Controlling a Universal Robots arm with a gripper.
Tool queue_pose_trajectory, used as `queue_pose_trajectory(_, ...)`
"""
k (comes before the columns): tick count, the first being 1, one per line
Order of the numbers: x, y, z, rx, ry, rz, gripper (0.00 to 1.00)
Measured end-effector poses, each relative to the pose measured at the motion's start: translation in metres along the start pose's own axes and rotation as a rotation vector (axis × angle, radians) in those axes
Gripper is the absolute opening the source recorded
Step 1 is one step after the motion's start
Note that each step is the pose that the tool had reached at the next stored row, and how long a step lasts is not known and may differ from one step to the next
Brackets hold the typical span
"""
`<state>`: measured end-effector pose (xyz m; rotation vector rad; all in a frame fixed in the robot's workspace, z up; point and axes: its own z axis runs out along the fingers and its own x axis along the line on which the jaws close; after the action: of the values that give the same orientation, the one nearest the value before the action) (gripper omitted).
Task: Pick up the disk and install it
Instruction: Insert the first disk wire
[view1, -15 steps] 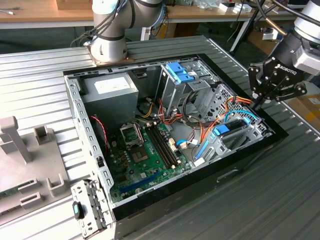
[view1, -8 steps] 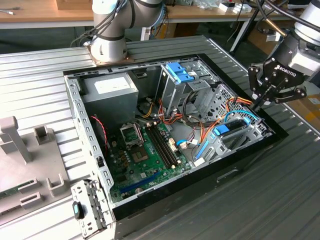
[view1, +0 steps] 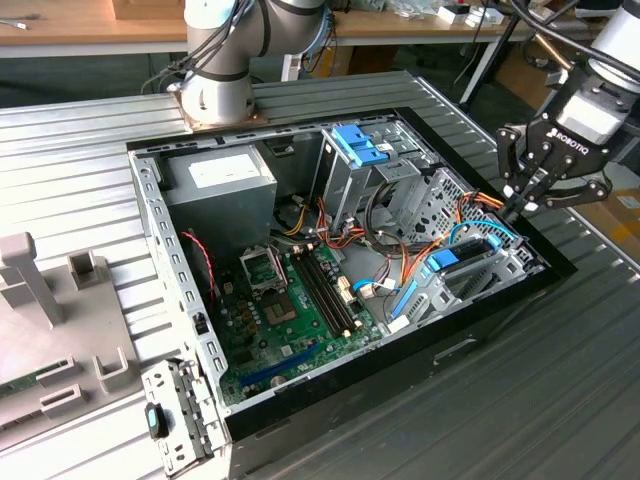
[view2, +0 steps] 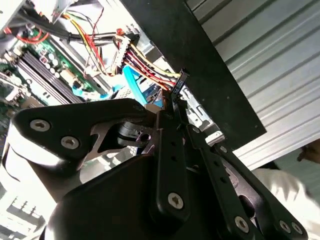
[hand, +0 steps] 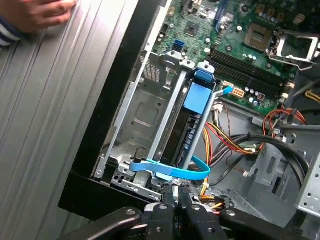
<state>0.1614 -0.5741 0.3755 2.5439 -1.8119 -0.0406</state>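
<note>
The disk stands on edge in the metal bay at the case's rim. Its blue side frame is uppermost, so it looks seated, not waiting to be picked up. In the exterior view the disk lies at about 7 o'clock from the claw, close below it. Its long axis runs from about 2 o'clock, the end near the claw, to 8 o'clock, towards the motherboard.

In the first wrist view a flat blue cable loops across the disk's near end, just in front of the claw. In the second wrist view the claw has its jaws drawn almost together. It seems to pinch a black plug with yellow, red and black wires, held just off that end of the disk. Whether the plug touches the disk's socket I cannot tell.

A hand rests on the ribbed worktop, well apart from the bay.

As for writing, the disk shows no label from this side. The claw's body carries white maker's print, left unread. The white label on the power supply, at about 10 o'clock across the case, is too small to read.
</note>
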Motion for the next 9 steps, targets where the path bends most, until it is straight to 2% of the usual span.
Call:
queue_pose_trajectory(2,0.0004,0.0001,0.0003,0.0005,-0.0015,0.052,0.16)
queue_pose_trajectory(4,0.0088,0.0030,0.0002,0.0008,-0.0023,0.053,0.16)
queue_pose_trajectory(6,0.0133,0.0046,0.0003,0.0010,-0.0029,0.053,0.16)
queue_pose_trajectory(9,0.0165,0.0061,0.0002,0.0011,-0.0033,0.054,0.16)
